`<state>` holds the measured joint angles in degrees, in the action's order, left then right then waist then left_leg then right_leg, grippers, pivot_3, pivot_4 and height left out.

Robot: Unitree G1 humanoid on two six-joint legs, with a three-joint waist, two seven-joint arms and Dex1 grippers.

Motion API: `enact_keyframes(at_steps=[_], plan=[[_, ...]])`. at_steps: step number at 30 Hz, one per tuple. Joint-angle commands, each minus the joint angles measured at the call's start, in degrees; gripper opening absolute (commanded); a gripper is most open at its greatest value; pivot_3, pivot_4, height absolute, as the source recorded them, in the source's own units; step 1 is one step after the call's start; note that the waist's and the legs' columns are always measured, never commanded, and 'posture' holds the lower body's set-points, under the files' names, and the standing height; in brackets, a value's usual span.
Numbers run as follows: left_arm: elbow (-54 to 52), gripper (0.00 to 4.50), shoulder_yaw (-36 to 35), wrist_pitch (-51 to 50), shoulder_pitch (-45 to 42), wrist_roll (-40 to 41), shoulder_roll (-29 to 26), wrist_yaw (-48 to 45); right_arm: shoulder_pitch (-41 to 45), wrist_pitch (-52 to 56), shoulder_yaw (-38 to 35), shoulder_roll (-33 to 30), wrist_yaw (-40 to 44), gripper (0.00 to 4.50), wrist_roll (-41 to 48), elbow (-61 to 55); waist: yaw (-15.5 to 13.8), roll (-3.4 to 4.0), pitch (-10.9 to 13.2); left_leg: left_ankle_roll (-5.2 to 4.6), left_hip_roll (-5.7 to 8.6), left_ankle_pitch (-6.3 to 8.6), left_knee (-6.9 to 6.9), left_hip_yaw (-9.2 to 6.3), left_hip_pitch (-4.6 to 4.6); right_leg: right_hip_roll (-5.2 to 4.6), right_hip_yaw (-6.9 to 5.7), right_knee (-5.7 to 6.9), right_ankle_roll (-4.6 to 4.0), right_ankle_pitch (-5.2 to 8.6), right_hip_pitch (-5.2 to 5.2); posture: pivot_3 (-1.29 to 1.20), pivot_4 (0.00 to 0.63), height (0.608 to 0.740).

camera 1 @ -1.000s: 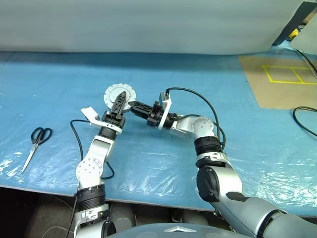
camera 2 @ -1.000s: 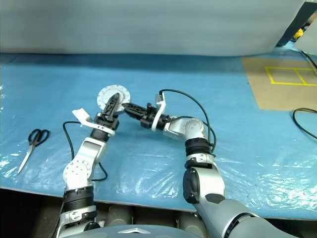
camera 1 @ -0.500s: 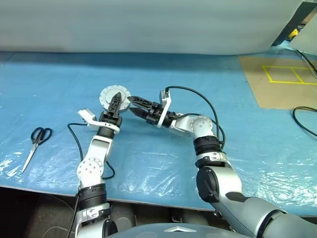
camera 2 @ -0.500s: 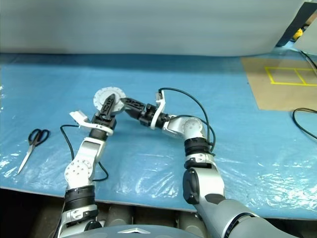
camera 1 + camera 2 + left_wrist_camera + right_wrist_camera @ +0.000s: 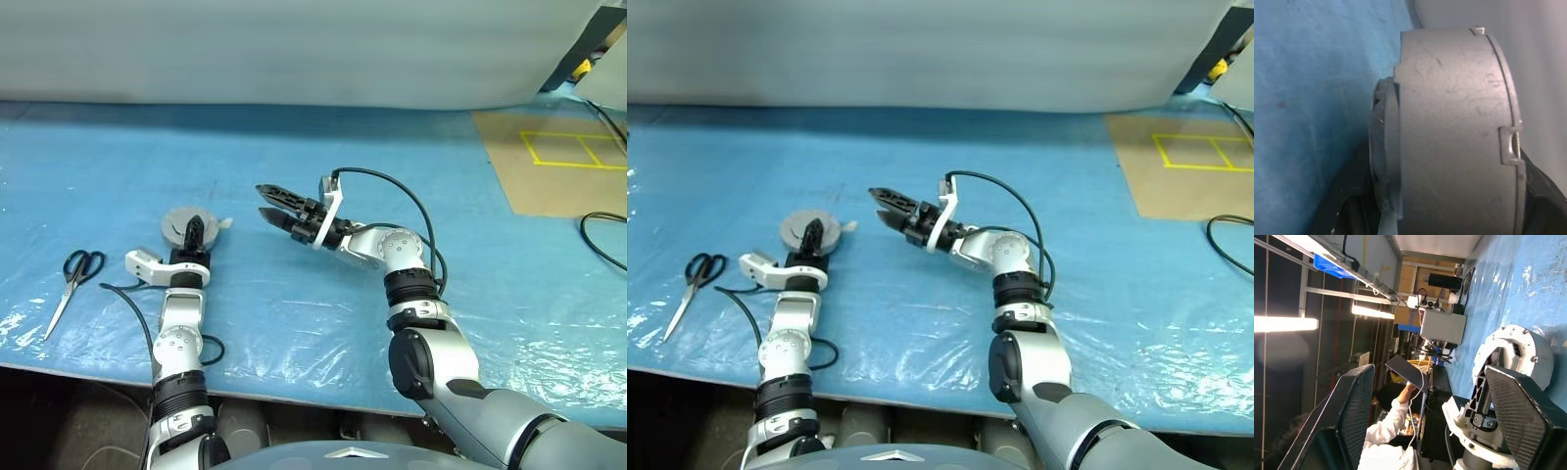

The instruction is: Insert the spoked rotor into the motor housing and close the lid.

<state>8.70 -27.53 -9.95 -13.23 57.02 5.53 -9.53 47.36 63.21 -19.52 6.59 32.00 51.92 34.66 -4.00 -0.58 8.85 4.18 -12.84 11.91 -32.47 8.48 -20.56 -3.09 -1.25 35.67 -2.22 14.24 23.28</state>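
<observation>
Grey motor housing (image 5: 182, 224) sits clamped in left claw (image 5: 192, 231); right claw (image 5: 266, 202) wide.

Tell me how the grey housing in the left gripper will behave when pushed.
Probably rigid and heavy for its size: the housing looks like cast metal. As a short cylinder it may roll on its curved side, yet sit steady on a flat face. The glossy blue sheet could let it slide.
</observation>
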Motion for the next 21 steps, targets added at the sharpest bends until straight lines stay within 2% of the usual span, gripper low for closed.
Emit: enact_keyframes(at_steps=[1, 7, 8, 12, 16, 19, 21], plan=[[-0.7, 2.63, -0.3, 1.9, 0.6, -1.6, 0.6, -0.1, 0.6, 0.1, -0.4, 0.8, 0.7, 3.76, 1.5, -1.7, 0.1, 0.00, 0.0, 0.00, 0.00, 0.00, 0.00, 0.00, 0.03, 0.00, 0.00, 0.00, 0.00, 0.00, -0.02, 0.00, 0.150, 0.740], [-0.3, 4.35, -2.4, 6.5, 0.3, -3.1, 1.2, 2.0, 0.5, -0.2, 0.0, 0.6, 1.1, 3.80, 0.9, -1.4, 0.2, 0.02, 0.0, 0.02, 0.00, 0.01, 0.07, 0.03, 0.44, 0.00, 0.03, 0.02, -0.04, -0.01, -0.30, 0.00, 0.150, 0.740], [-0.2, 4.45, -3.7, 9.7, 0.1, -3.8, 1.5, 2.8, 0.6, -0.1, 0.1, 0.5, 1.3, 3.80, 0.9, -1.3, 0.4, 0.02, 0.0, 0.02, 0.00, 0.01, 0.08, 0.04, 0.49, -0.01, 0.06, 0.01, -0.05, -0.01, -0.37, 0.00, 0.150, 0.740], [-0.7, 4.45, -4.9, 17.7, 1.4, -10.0, 1.5, 6.9, 0.7, -0.3, 1.6, 0.0, 2.5, 3.80, -0.3, -1.4, 1.2, 0.02, 0.0, 0.01, 0.00, 0.01, 0.05, 0.05, 0.48, 0.00, 0.10, -0.03, -0.06, -0.02, -0.39, 0.00, 0.150, 0.740], [-3.4, 4.45, -3.5, 20.7, 4.7, -17.8, 0.2, 11.2, -0.9, -4.5, 8.8, -1.1, 5.3, 3.80, -6.4, -4.3, 1.4, 0.02, 0.0, 0.01, 0.01, 0.00, 0.06, 0.04, 0.48, -0.02, 0.07, -0.05, -0.05, -0.03, -0.37, 0.00, 0.150, 0.740], [-6.3, 4.45, 1.1, 20.9, 7.3, -25.9, -3.8, 9.1, -2.3, -11.1, 13.3, -2.0, 6.5, 3.80, -11.8, -6.7, 1.3, -0.01, 0.0, 0.01, 0.00, 0.01, 0.10, 0.03, 0.45, -0.02, 0.01, -0.08, -0.05, -0.03, -0.33, 0.00, 0.150, 0.740], [-8.3, 4.45, 4.3, 20.6, 8.0, -27.3, -6.4, 4.3, -3.9, -18.1, 17.2, -3.1, 6.8, 3.80, -17.2, -8.8, 1.0, -0.04, 0.0, 0.01, -0.03, 0.01, 0.12, 0.02, 0.42, -0.01, -0.04, -0.10, -0.05, -0.03, -0.32, 0.00, 0.150, 0.740]])
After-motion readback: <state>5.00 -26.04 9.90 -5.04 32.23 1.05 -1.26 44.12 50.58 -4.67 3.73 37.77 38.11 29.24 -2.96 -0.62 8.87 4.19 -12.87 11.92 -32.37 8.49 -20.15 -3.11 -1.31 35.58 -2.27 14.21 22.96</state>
